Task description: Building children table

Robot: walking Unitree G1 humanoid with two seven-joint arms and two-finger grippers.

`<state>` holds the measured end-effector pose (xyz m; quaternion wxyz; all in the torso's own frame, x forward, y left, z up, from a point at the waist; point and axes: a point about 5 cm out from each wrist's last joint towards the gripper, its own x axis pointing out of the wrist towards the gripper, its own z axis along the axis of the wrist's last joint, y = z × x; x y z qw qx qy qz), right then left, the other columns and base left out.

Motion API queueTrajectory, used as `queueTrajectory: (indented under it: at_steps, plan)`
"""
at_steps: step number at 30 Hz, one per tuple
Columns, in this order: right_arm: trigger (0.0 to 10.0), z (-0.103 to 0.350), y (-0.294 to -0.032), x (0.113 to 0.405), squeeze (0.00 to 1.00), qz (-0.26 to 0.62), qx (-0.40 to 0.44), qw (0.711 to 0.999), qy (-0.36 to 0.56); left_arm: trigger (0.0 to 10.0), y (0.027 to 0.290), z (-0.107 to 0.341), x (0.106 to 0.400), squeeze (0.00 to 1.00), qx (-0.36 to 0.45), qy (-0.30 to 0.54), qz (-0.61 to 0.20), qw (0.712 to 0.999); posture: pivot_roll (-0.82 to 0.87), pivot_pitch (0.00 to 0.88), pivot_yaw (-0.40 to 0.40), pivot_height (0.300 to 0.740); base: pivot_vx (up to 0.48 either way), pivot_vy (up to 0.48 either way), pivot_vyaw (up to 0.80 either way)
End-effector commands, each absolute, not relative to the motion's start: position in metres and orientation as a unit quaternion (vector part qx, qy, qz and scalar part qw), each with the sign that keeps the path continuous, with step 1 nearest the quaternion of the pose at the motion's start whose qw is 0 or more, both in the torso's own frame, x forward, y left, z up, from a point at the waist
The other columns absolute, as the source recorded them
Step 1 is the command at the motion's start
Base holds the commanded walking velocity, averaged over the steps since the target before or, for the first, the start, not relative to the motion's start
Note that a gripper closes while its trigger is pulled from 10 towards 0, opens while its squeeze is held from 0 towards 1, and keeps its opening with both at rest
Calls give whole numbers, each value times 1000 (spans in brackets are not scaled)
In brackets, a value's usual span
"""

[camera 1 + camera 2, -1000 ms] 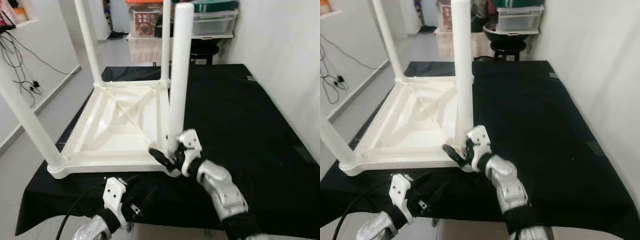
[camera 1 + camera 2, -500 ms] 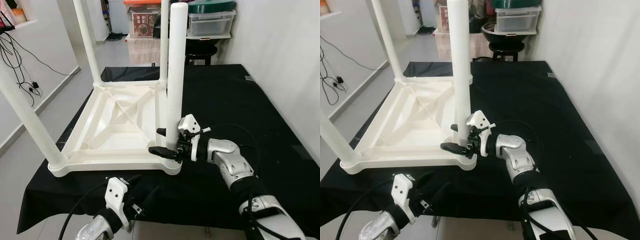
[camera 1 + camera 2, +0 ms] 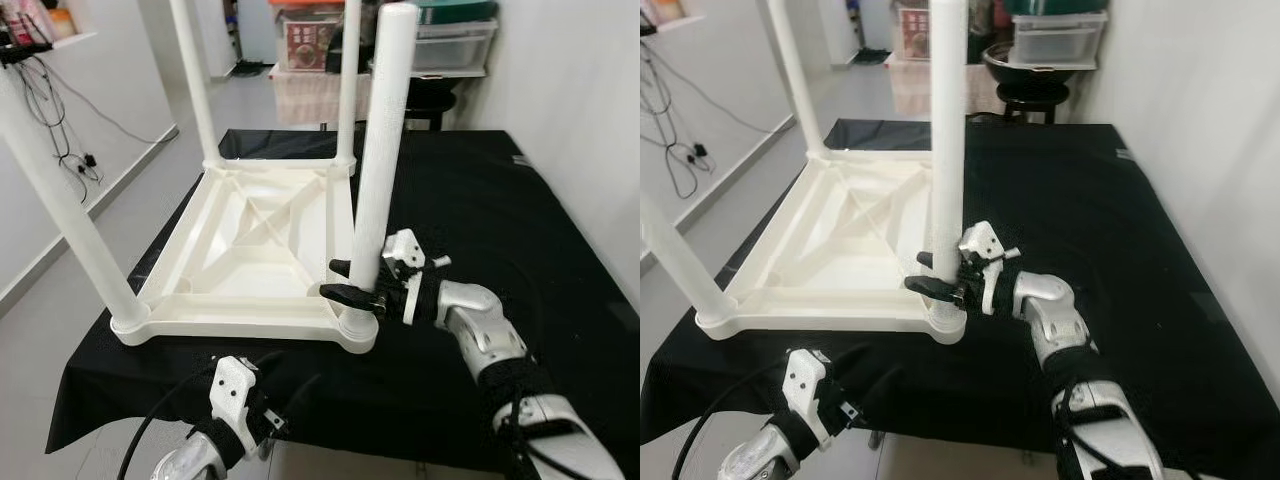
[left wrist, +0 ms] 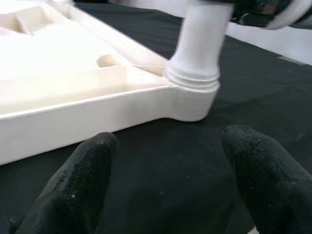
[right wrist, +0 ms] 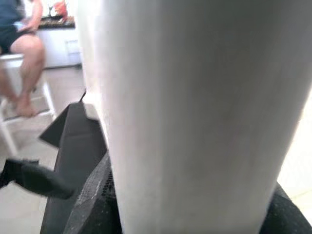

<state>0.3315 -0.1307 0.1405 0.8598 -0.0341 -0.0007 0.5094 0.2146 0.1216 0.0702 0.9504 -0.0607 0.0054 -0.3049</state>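
Observation:
A white children's table (image 3: 250, 230) lies upside down on a table with a black cloth (image 3: 480, 210), its legs pointing up. My right gripper (image 3: 345, 280) clasps the near right leg (image 3: 382, 150) just above its socket, one black finger on each side, shut on it. In the right wrist view that leg (image 5: 190, 112) stands pressed between the black pads (image 5: 95, 195). My left gripper (image 4: 165, 146) hovers open, low at the cloth's front edge, facing the near right corner socket (image 4: 192, 83). It also appears below the table's front rim as the left gripper (image 3: 285, 385).
The three other legs stand upright, the near left leg (image 3: 70, 210) closest. A white wall (image 3: 580, 120) runs along the right. Storage boxes (image 3: 455, 45) and a dark stool (image 3: 1025, 85) stand behind. Cables (image 3: 60, 120) hang at the left wall. A seated person (image 5: 19, 44) is in the background.
My right forearm has swung from below the leg out to the right, while the gripper stays at the leg's base. The camera has shifted a little. The left gripper is unchanged.

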Motion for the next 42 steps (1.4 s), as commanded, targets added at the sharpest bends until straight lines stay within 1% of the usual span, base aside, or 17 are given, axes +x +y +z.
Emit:
queueTrajectory:
  at_steps: [1, 2, 3, 4, 5, 15, 16, 17, 18, 19, 20, 25, 26, 27, 32, 39, 42]
  plan:
    - [0, 111, -120, 320, 0, 493, -35, 867, 58, 10000, 122, 70, 213, 0, -60, 6, -305, 950, -14, 0, 0, 740, 0, 0, 0]
    - [0, 88, -111, 313, 0, 369, -17, 926, 79, 10000, 124, 71, 214, 0, -60, 7, -305, 950, -29, 0, 7, 740, 0, 0, 0]
    - [0, 88, -111, 313, 0, 369, -17, 926, 79, 10000, 124, 71, 214, 0, -60, 7, -305, 950, -29, 0, 7, 740, 0, 0, 0]
    - [0, 74, -108, 306, 0, 273, -5, 957, 98, 10000, 125, 71, 214, 0, -60, 7, -306, 950, -29, 0, 7, 740, 0, 0, 0]
    - [0, 68, -100, 298, 0, 240, -43, 966, 89, 10000, 126, 71, 215, 0, -59, 9, -308, 949, -17, 0, 13, 740, 0, 0, 0]
    - [0, 72, -98, 302, 0, 246, -48, 964, 88, 10000, 128, 70, 219, 0, -56, 12, -309, 949, -23, 0, 15, 740, 0, 0, 0]
    - [4471, 74, -95, 303, 0, 251, -49, 963, 88, 10000, 128, 70, 219, 0, -55, 11, -305, 951, -21, 0, 15, 740, 0, 0, 0]
    - [10000, 77, -92, 302, 0, 262, -42, 960, 88, 10000, 128, 70, 220, 0, -55, 10, -302, 952, -17, 0, 16, 740, 0, 0, 0]
    - [10000, 77, -92, 302, 0, 262, -42, 960, 88, 10000, 128, 70, 220, 0, -55, 10, -302, 952, -17, 0, 16, 740, 0, 0, 0]
    - [10000, 81, -91, 304, 322, 268, -43, 959, 80, 10000, 128, 70, 220, 0, -54, 9, -301, 952, -12, 0, 16, 740, 0, 0, 0]
    - [10000, 89, -89, 307, 1000, 293, -24, 953, 68, 10000, 128, 70, 220, 0, -54, 9, -300, 952, -11, 0, 18, 740, 0, 0, 0]
    - [10000, 119, -86, 317, 1000, 353, 5, 936, 9, 10000, 127, 70, 220, 0, -55, 9, -302, 952, -16, 0, 22, 740, 0, 0, 0]
    - [10000, 133, -86, 321, 141, 399, 3, 917, -12, 10000, 127, 70, 221, 0, -56, 9, -304, 951, -15, 0, 21, 740, 0, 0, 0]
    - [10000, 143, -86, 322, 0, 441, -5, 897, -27, 10000, 126, 70, 221, 0, -57, 10, -304, 951, -15, 0, 21, 740, 0, 0, 0]
    - [10000, 149, -90, 323, 0, 548, -79, 833, -7, 10000, 125, 70, 221, 0, -58, 8, -304, 951, 1, 0, 8, 740, 0, 0, 0]
    - [10000, 150, -92, 326, 0, 603, -112, 790, 12, 10000, 125, 70, 221, 0, -58, 6, -298, 953, 9, 0, 4, 740, 0, 0, 0]
    - [10000, 155, -92, 331, 0, 605, -104, 790, 8, 10000, 125, 70, 222, 0, -58, 7, -298, 953, 9, 0, 4, 740, 0, 0, 0]
